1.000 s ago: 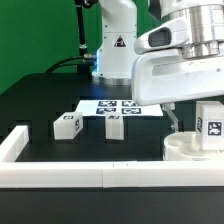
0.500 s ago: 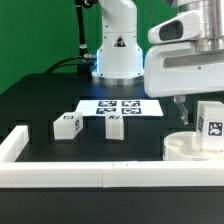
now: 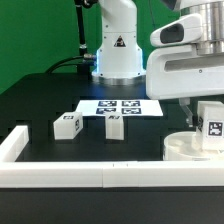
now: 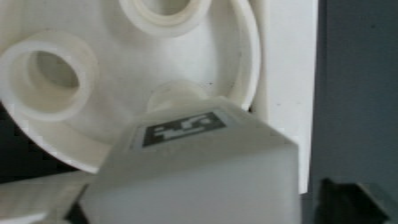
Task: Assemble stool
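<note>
**A:** Where is the stool now?

**B:** It is in loose parts. The thick round white plastic disc seat lies flat on the black table, at the exterior view's right, just inside the long white border rail. One short blocky white plastic leg, the standing leg, is on top of the seat, roughly upright, with a black-and-white square tag facing the camera.

**A:** And the other legs?

**B:** The two loose legs lie on the table, well apart from the seat. One is more to the exterior view's left and the other is beside it. Both are just in front of the flat white marker board.

**A:** What does the gripper do?

**B:** The gripper hangs over the seat, at the upper end of the standing leg. One dark finger shows just beside the leg. The other finger I cannot see.

**A:** Does it grasp the leg?

**B:** Not yet. In the wrist view the leg is very near the camera, and behind it is the seat with round holes. The fingers are still open and do not grip the leg.
</note>
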`<state>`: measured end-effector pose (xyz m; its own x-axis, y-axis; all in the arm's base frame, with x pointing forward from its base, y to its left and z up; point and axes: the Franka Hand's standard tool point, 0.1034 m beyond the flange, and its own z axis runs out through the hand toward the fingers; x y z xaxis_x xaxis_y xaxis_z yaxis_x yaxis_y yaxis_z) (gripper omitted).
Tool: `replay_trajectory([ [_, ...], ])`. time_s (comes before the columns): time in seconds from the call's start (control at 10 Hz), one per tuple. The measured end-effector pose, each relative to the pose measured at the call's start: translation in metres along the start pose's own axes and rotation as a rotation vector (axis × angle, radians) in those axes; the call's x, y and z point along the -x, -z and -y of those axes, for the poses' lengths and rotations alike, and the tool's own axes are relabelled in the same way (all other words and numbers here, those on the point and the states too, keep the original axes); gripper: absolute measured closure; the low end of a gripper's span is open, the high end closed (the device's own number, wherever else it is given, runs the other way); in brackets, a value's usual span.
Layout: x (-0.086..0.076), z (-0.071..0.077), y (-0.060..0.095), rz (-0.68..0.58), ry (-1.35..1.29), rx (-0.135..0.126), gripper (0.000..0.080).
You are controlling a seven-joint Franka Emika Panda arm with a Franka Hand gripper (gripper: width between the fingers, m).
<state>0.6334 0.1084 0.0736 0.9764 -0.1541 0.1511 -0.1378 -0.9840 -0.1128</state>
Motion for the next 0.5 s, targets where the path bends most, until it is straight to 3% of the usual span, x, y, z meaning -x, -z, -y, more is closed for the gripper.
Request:
replay_trajectory([
  [0.1,0.0,0.0,0.0,0.0,0.002,0.0,0.0416],
  [0.5,0.0007,0.0012,-0.0003,0.003,-0.214,-0.007,0.0463],
])
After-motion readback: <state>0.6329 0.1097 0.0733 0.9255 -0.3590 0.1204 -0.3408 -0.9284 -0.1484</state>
